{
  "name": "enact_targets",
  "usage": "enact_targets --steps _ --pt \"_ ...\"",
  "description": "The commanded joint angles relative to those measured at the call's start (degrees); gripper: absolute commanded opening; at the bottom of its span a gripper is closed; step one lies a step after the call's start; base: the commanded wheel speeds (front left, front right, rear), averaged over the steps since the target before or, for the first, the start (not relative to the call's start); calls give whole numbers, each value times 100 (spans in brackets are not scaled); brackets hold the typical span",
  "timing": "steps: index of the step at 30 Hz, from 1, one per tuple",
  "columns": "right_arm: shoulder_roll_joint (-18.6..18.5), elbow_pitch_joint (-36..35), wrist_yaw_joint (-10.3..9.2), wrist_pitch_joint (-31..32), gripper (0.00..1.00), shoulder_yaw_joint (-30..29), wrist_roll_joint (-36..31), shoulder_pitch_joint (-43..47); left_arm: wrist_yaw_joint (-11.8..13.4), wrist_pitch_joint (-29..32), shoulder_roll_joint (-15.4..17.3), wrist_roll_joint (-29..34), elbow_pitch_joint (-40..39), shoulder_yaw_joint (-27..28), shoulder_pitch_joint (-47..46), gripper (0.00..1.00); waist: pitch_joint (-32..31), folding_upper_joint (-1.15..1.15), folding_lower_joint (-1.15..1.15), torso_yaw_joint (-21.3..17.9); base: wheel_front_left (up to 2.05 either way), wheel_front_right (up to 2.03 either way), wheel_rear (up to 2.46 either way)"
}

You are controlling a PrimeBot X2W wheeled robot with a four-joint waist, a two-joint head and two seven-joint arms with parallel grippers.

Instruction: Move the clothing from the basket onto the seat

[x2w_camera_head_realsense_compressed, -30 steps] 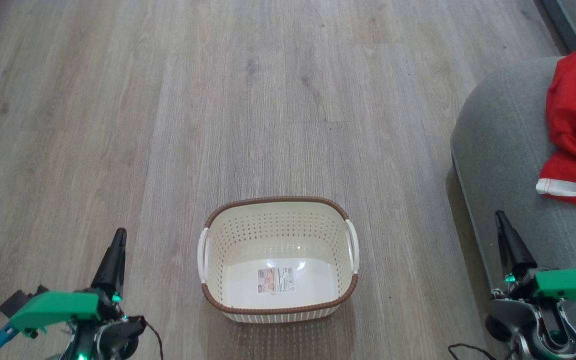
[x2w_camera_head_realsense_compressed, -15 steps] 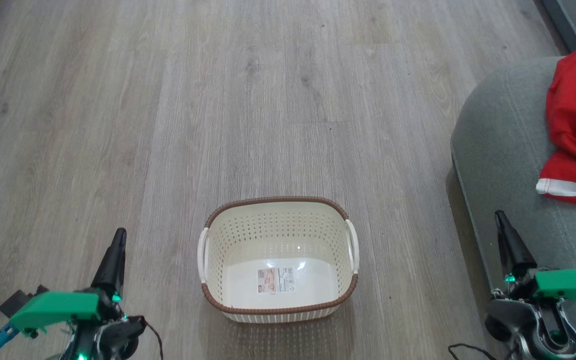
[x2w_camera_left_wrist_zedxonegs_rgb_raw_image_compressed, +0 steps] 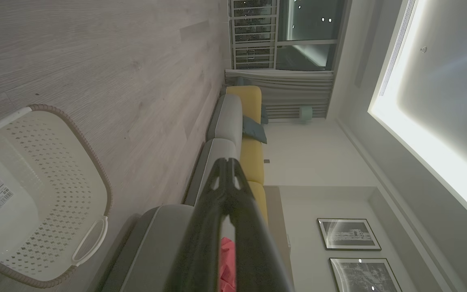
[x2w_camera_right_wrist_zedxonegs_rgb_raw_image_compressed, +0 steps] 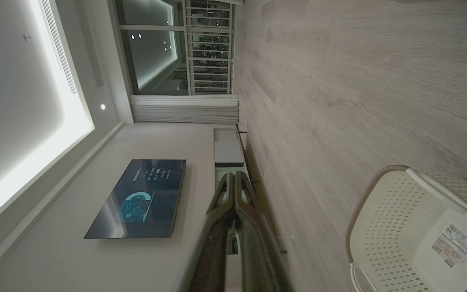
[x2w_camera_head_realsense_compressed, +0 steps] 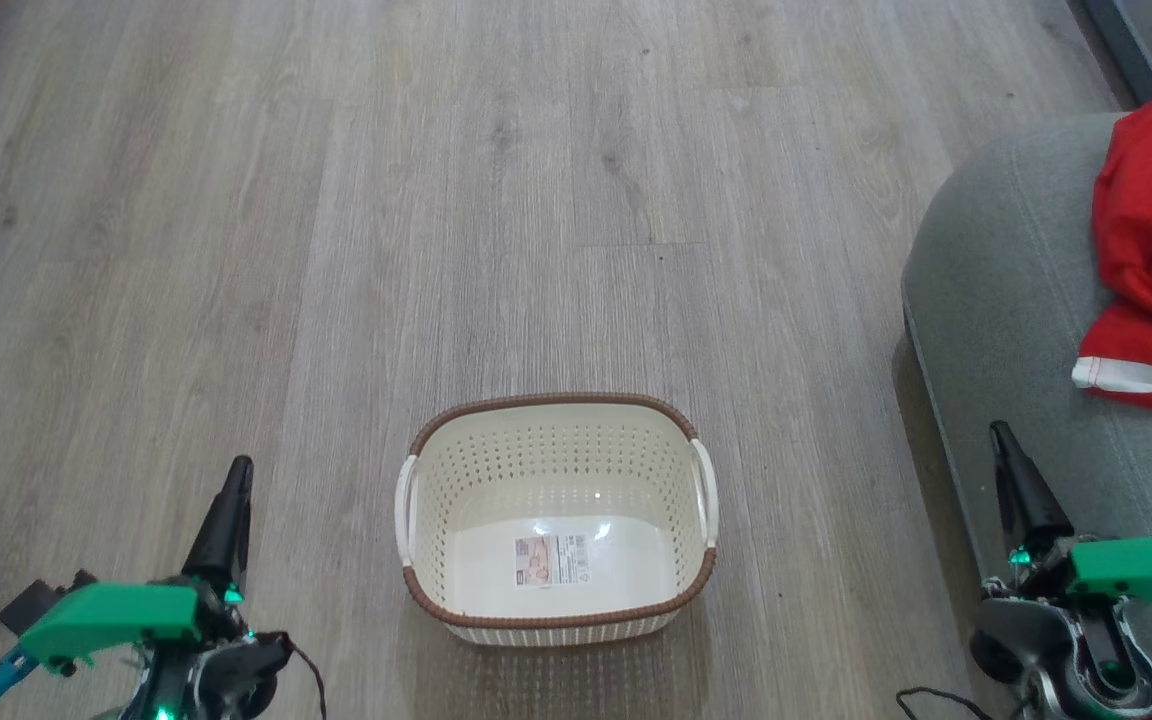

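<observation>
Starting at the left gripper [x2w_camera_head_realsense_compressed: 236, 472]: dark fingers pressed together, nothing between them. The left wrist view shows the left gripper [x2w_camera_left_wrist_zedxonegs_rgb_raw_image_compressed: 227, 162] with tips meeting. (K)

And the right one? (M)

Right gripper [x2w_camera_head_realsense_compressed: 1003, 438] is likewise clamped on nothing; the right wrist view has the right gripper [x2w_camera_right_wrist_zedxonegs_rgb_raw_image_compressed: 235, 176] with fingers meeting towards the tips. Green housings [x2w_camera_head_realsense_compressed: 106, 612] sit behind both. (K)

Positions against the basket [x2w_camera_head_realsense_compressed: 551, 399]? (M)

Left gripper is off the basket's left side, near its left handle [x2w_camera_head_realsense_compressed: 404, 505] but apart. Right gripper is well off the basket's right side, its finger just inside the near edge of the seat [x2w_camera_head_realsense_compressed: 996, 280]. The basket stands on wood floor [x2w_camera_head_realsense_compressed: 436, 200], with a label [x2w_camera_head_realsense_compressed: 550, 560] on its white bottom. (K)

Clothing? (M)

The clothing [x2w_camera_head_realsense_compressed: 1151, 240] lies bunched on the seat, to the basket's right and beyond it, white trim at its near end. Bare floor lies between basket and seat. (K)

Anything else around? (M)

Beyond the basket [x2w_camera_left_wrist_zedxonegs_rgb_raw_image_compressed: 55, 170], the left wrist view shows a grey and yellow sofa [x2w_camera_left_wrist_zedxonegs_rgb_raw_image_compressed: 239, 117] and framed pictures [x2w_camera_left_wrist_zedxonegs_rgb_raw_image_compressed: 349, 234]. Past the basket [x2w_camera_right_wrist_zedxonegs_rgb_raw_image_compressed: 383, 227], the right wrist view shows a wall screen [x2w_camera_right_wrist_zedxonegs_rgb_raw_image_compressed: 140, 198]. (K)

What's hard to read? (M)

Clothing and seat are both cut by the head view's right edge; the lettering there is clipped and illegible. In the left wrist view the fingers cover most of the clothing [x2w_camera_left_wrist_zedxonegs_rgb_raw_image_compressed: 226, 263], leaving a red sliver over the seat [x2w_camera_left_wrist_zedxonegs_rgb_raw_image_compressed: 154, 243]. Label print is too small to read. (K)
</observation>
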Motion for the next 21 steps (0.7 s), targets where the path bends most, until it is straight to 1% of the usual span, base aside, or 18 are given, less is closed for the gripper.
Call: enact_targets --steps 1,21 --pt "-13 -221 -1 33 0 103 34 -230 -53 43 44 -38 -195 198 -284 0 0 0 0 0 0 0 0" --pt "-12 -221 -1 33 0 104 34 -230 -53 43 44 -38 -195 198 -284 0 0 0 0 0 0 0 0"
